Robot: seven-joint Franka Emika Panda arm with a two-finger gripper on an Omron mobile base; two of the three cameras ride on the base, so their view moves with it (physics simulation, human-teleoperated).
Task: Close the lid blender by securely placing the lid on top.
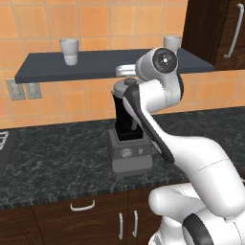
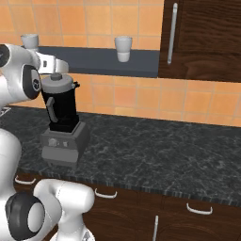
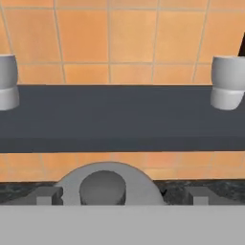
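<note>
Lid [image 2: 59, 83] is seen already seated on the blender [image 2: 61, 123], parked near the surface's front edge; pincer [image 3: 122, 198] is held spread just above it, gripping nothing; looks pretty much done.

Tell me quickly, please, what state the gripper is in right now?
Gripper: jaws open, holding nothing, one fingertip on each side of the grey lid on the blender.
</note>
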